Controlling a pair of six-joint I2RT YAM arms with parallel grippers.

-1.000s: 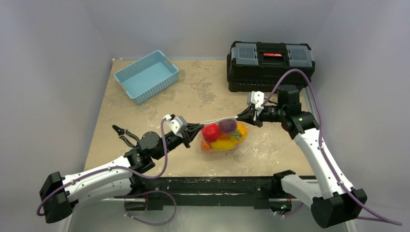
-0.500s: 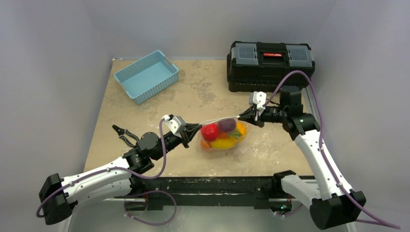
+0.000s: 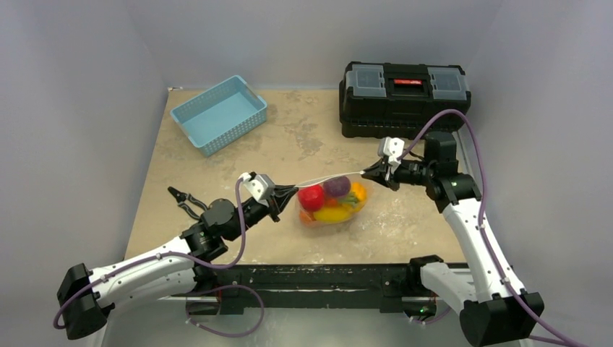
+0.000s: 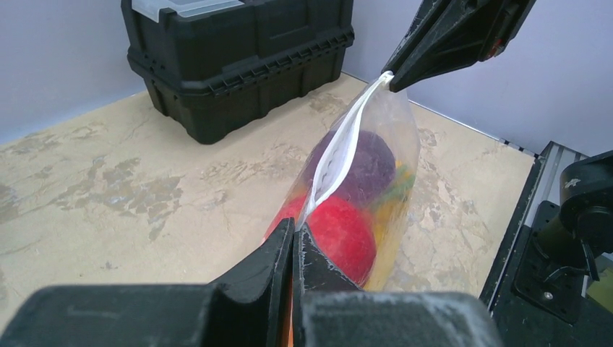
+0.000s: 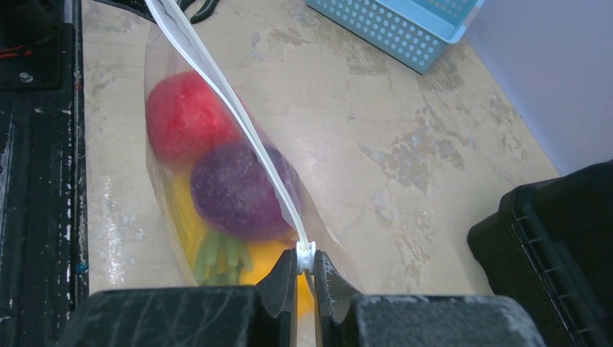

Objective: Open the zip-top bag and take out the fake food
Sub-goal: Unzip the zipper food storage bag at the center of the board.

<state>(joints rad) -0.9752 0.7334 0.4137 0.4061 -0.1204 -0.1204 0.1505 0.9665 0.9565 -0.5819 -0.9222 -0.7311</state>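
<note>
1. Left hand [image 3: 288, 194], seen from the top camera, is clenched on the left end of the zip-top bag [image 3: 334, 217], just left of the frame's centre. My right hand [image 3: 370, 172] is pinched shut on the opposite end, right of centre. The bag's white zip strip [image 3: 329, 177] is stretched in a line between them. The fake food [image 3: 313, 196] sits inside the bag, below the strip. I cannot tell whether the bag's underside touches the worktop [image 3: 303, 144]. A light-blue basket [image 3: 220, 114] sits at upper left and a black toolbox [image 3: 405, 97] at upper right, both well apart from the bag.

2. From the left wrist camera, my left hand [image 4: 295, 242] is at bottom centre, its fingers pressed together on the strip's near end. The strip [image 4: 340, 152] rises to the right hand [image 4: 394, 78] at top right. Behind the clear plastic I see a red piece [image 4: 343, 235] with a purple piece [image 4: 365, 170] above it.

3. From the right wrist camera, my right hand [image 5: 305, 271] at bottom centre grips the strip's end. The strip [image 5: 231, 108] runs to the upper left. Red [image 5: 184, 119], purple [image 5: 235, 191] and yellow pieces lie inside the bag. The basket [image 5: 405, 29] shows at the top.
</note>
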